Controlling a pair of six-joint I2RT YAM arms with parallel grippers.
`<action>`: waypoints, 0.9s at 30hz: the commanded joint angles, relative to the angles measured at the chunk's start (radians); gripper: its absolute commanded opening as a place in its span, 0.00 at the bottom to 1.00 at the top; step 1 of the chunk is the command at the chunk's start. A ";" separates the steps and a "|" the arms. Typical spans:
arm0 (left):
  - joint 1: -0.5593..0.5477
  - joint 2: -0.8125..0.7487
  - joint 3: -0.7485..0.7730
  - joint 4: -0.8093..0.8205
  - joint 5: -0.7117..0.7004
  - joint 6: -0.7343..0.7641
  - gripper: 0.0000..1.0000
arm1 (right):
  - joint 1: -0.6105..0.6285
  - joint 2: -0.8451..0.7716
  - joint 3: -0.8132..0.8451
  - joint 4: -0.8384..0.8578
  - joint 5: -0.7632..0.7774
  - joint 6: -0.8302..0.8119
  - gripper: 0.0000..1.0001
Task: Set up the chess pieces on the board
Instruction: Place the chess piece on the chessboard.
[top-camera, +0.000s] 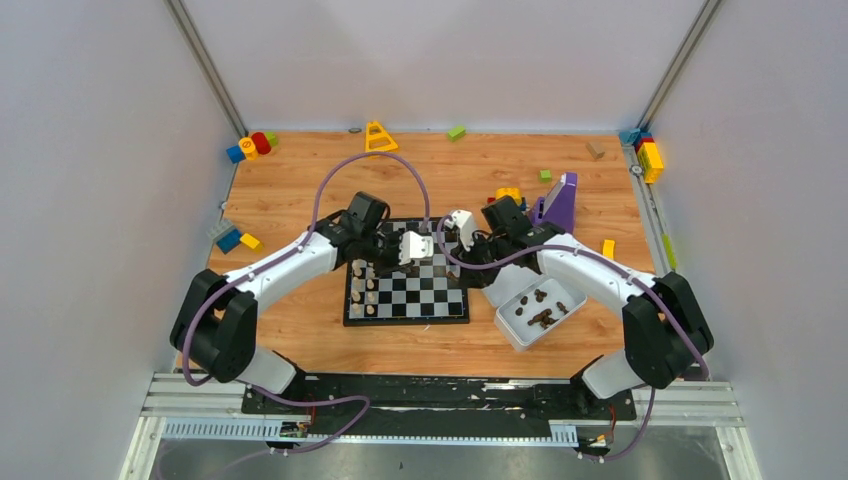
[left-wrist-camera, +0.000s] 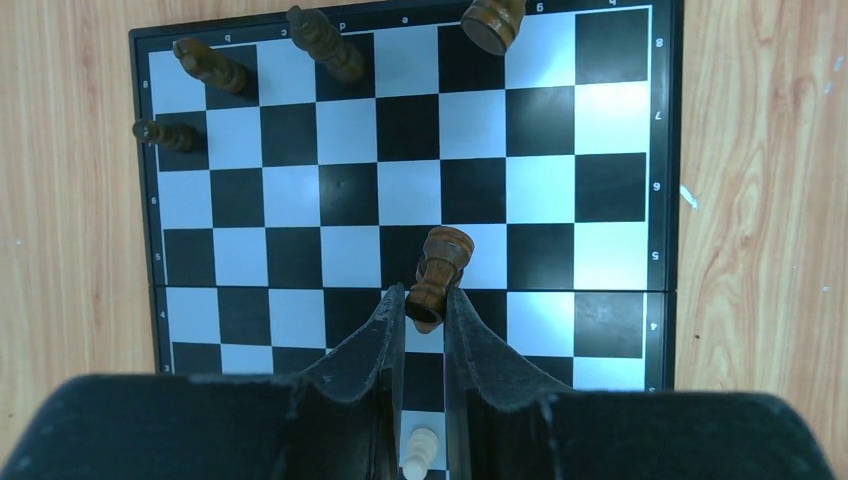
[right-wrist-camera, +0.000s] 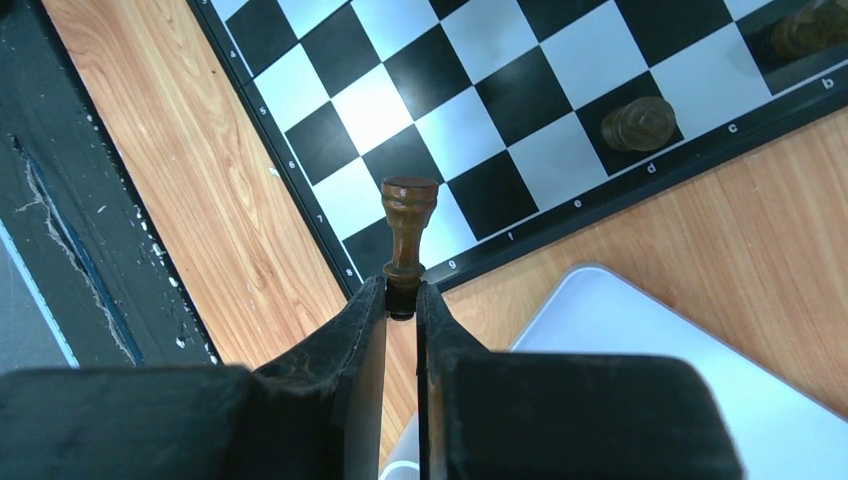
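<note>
The board (top-camera: 440, 305) lies mid-table, checked black and light grey. In the left wrist view my left gripper (left-wrist-camera: 425, 305) is shut on a dark brown chess piece (left-wrist-camera: 440, 270), hanging above the board (left-wrist-camera: 610, 200). Dark pieces (left-wrist-camera: 325, 42) stand along its far rows, and a cream piece (left-wrist-camera: 420, 455) shows below between the fingers. In the right wrist view my right gripper (right-wrist-camera: 401, 292) is shut on the top of another dark brown piece (right-wrist-camera: 408, 225), held over the board's corner (right-wrist-camera: 420, 130). A dark piece (right-wrist-camera: 640, 122) stands near that edge. Cream pieces (top-camera: 365, 285) fill the board's left columns.
A white tray (top-camera: 517, 335) with several dark pieces (top-camera: 541, 318) sits right of the board; its pale lid (right-wrist-camera: 650, 340) lies under my right gripper. Toy blocks (top-camera: 250, 146) are scattered along the back and sides, with a purple block (top-camera: 560, 205) behind the right arm.
</note>
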 joint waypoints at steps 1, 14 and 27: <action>-0.042 0.013 0.010 0.052 -0.112 0.007 0.06 | -0.018 -0.040 0.012 -0.004 0.029 0.009 0.00; -0.200 0.137 0.086 0.023 -0.407 -0.021 0.09 | -0.096 -0.064 -0.004 -0.014 0.021 0.026 0.00; -0.351 0.305 0.261 -0.128 -0.564 -0.071 0.12 | -0.158 -0.074 -0.011 -0.011 0.006 0.021 0.00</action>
